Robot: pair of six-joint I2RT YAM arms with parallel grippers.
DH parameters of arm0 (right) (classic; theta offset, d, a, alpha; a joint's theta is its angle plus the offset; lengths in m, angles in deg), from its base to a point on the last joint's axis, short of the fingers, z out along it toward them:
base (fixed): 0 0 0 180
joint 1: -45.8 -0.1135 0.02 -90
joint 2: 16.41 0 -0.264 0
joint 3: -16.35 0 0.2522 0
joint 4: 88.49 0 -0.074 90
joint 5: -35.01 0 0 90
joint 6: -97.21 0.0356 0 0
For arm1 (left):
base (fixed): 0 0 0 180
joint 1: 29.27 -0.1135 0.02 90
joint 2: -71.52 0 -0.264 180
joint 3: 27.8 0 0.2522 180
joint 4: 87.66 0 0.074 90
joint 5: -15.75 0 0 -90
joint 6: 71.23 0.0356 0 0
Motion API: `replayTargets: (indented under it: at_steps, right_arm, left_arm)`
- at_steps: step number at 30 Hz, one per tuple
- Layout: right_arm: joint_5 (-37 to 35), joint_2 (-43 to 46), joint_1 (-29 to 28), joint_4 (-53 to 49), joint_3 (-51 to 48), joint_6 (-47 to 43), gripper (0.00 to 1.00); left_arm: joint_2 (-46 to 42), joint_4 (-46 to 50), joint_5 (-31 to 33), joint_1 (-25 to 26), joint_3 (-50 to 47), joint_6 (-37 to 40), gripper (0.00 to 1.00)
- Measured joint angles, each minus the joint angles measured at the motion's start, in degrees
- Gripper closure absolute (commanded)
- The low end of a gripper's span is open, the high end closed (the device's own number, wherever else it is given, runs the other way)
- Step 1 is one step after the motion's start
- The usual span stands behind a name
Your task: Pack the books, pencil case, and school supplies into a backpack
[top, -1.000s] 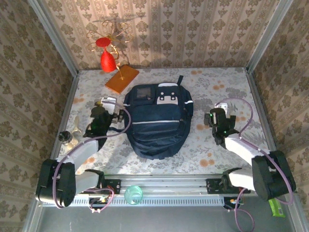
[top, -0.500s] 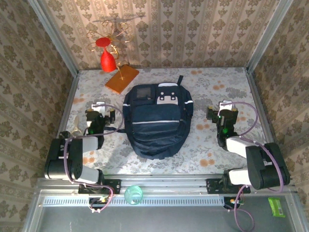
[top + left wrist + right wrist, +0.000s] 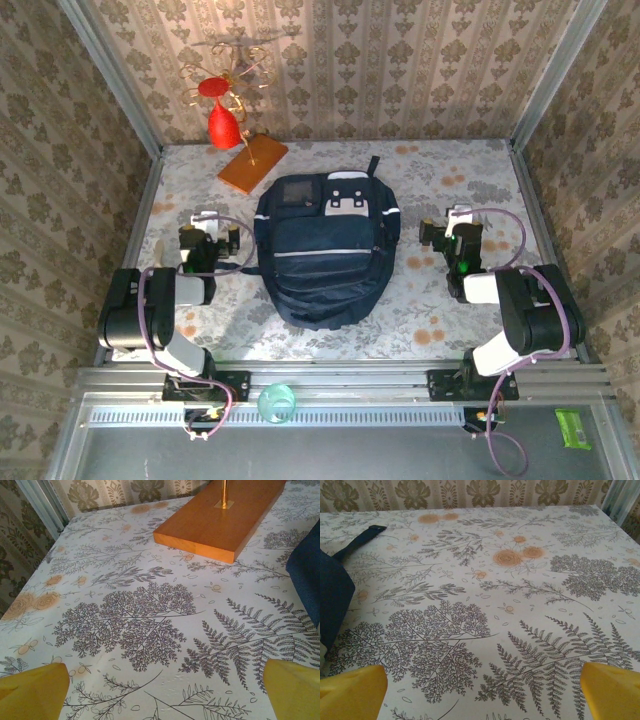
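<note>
The backpack is lying flat in the middle of the desk, with its grey-white patch toward the far side and its rounded bottom toward the near edge. The left pincer is sitting low just left of the backpack and pointing toward the far wall, its jaws standing wide apart and gripping nothing. In its wrist view the two yellow fingers are showing at the bottom corners with bare fern-printed cloth lying between them. There the backpack's navy edge is showing at the right, and the orange slab is lying ahead on the far side with a brass rod rising from it. The right pincer is sitting to the right of the backpack, apart from it, likewise pointing far with its jaws spread wide and empty. Its own fingers are framing open cloth, with the backpack's navy side and a dark strap lying at the left. A red ornament is hanging on a gold wire stand above the slab at the far left.
</note>
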Motion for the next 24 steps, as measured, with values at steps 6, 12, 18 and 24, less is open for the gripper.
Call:
replayTargets:
  at_steps: [6,12,18,24]
  right_arm:
    - [0.66,0.00,0.00,-0.04,0.00,0.11,0.00]
    - [0.68,0.00,-0.02,-0.07,0.00,0.11,0.00]
    - [0.68,0.00,-0.02,-0.07,0.00,0.11,0.00]
    - [0.68,0.00,-0.02,-0.07,0.00,0.11,0.00]
  left_arm:
    - [0.00,0.04,0.00,0.00,0.00,0.00,0.00]
    - [0.00,0.04,0.00,0.00,0.00,-0.02,0.00]
    - [0.00,0.04,0.00,0.00,0.00,0.00,0.00]
    - [0.00,0.04,0.00,0.00,0.00,0.00,0.00]
